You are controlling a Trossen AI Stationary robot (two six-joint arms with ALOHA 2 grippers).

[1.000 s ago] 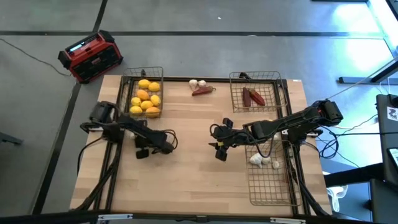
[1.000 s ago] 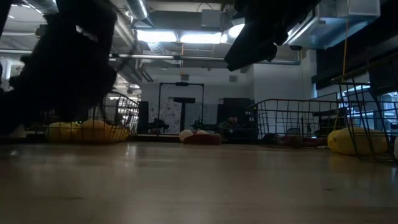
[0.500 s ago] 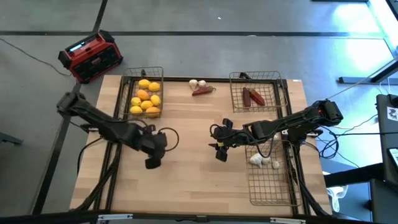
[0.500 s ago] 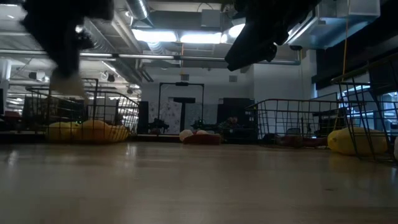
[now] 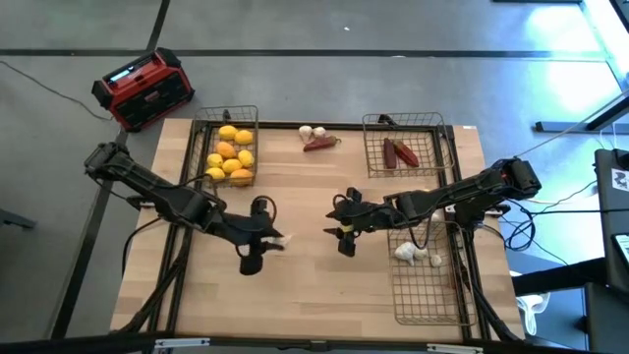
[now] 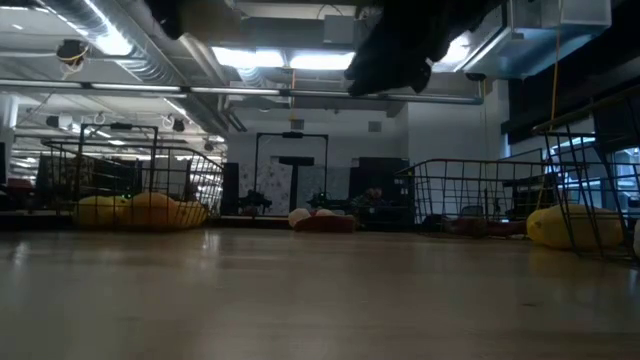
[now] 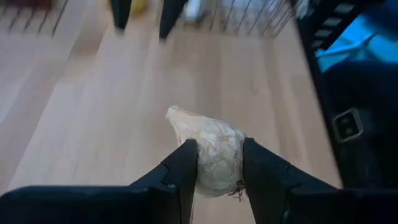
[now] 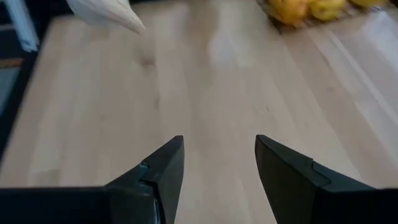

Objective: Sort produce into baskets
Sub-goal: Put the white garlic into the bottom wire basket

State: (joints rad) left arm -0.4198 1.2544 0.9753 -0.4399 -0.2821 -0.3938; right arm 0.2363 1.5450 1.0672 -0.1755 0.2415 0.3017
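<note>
A pale, knobbly garlic bulb (image 7: 210, 149) with papery skin is gripped between the fingers of the left hand (image 7: 216, 163), held above the middle of the table (image 5: 295, 305). Its pointed tip is directed forward, away from the wrist, so its long axis appears to run along the fingers. The right hand (image 8: 219, 158) is held empty with a moderate gap, near the garlic basket (image 5: 432, 295). Lemons (image 5: 231, 157) are piled in the left basket (image 5: 200, 147); dark red pieces (image 5: 401, 153) are laid in the far right basket (image 5: 432, 123).
</note>
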